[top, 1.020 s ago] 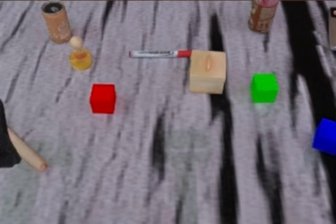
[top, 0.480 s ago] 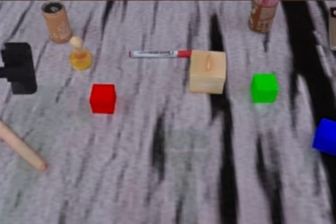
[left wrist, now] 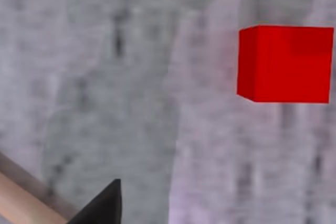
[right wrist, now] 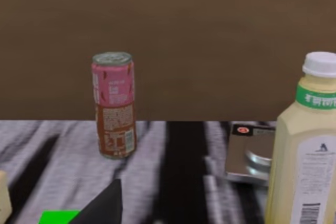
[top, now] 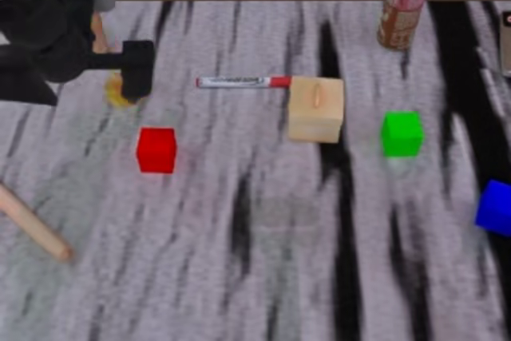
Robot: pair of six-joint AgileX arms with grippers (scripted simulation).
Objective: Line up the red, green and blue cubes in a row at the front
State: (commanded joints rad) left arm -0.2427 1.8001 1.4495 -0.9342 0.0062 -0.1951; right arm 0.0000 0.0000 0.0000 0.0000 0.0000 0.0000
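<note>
— Since a moment ago, what moved?
— Left arm swung in over the bench's far-left corner; left gripper hangs behind the red cube, not yet above it.
— Fingers?
— Can't tell. Next: centre over red, descend.

No wording is legible; the can and bottle labels show only unreadable print.
</note>
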